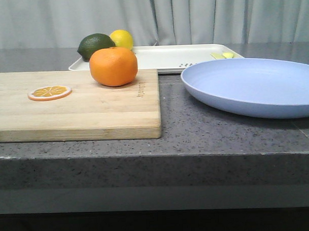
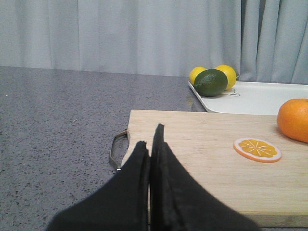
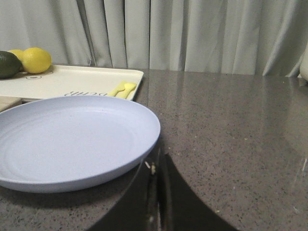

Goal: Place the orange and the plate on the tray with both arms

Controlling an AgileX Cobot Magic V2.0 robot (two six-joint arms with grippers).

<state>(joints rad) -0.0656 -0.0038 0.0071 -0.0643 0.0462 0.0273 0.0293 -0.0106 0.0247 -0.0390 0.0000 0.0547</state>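
We see the orange (image 1: 113, 66) on the cutting board's (image 1: 73, 110) far right corner, and the plate (image 1: 255, 85) on the counter's right side, both in front of the tray (image 1: 178, 56). Left claw (image 2: 151, 144) and right claw (image 3: 157, 168) are both pressed together, empty. We judge the orange firm, smooth, prone to roll: grip across its middle. The plate looks stiff, light: pinch its near rim.

Lime (image 1: 95, 45) and lemon (image 1: 122, 38) crowd the tray's (image 1: 167, 58) left end; its middle lies open.
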